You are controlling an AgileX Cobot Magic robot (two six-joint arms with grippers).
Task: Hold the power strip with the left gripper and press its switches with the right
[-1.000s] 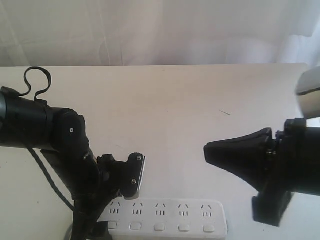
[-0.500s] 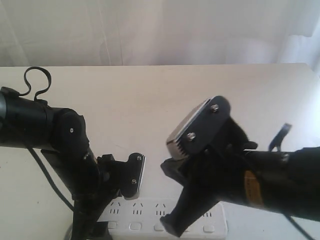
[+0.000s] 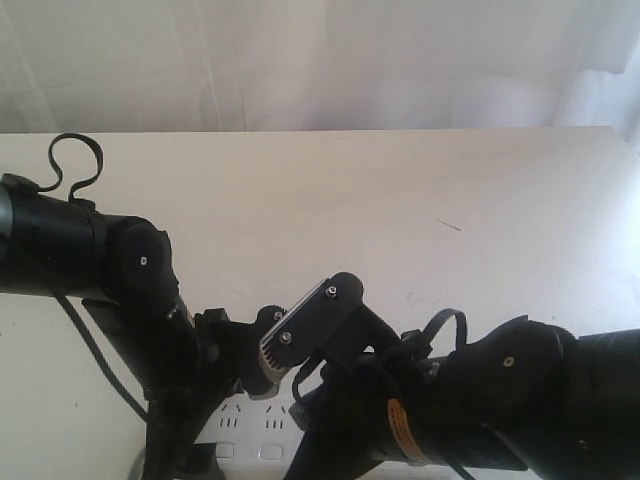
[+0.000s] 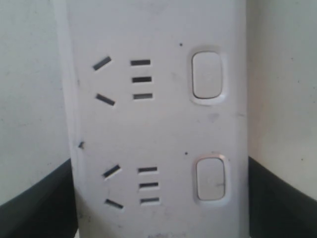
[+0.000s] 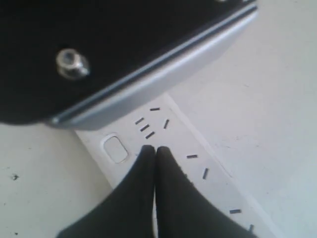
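The power strip (image 4: 158,129) lies flat on the white table (image 3: 420,190), clamped across its width by the left gripper (image 4: 161,171) between dark fingers (image 4: 34,208). The right gripper (image 5: 155,148) hangs over it, jaws pinched together, tips hovering above the strip's face just beside one switch (image 5: 115,148), not on it.

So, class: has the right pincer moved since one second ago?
Yes. The black orange-labelled right pincer swung from the exterior view's right edge leftward and down over the long white plastic power strip.
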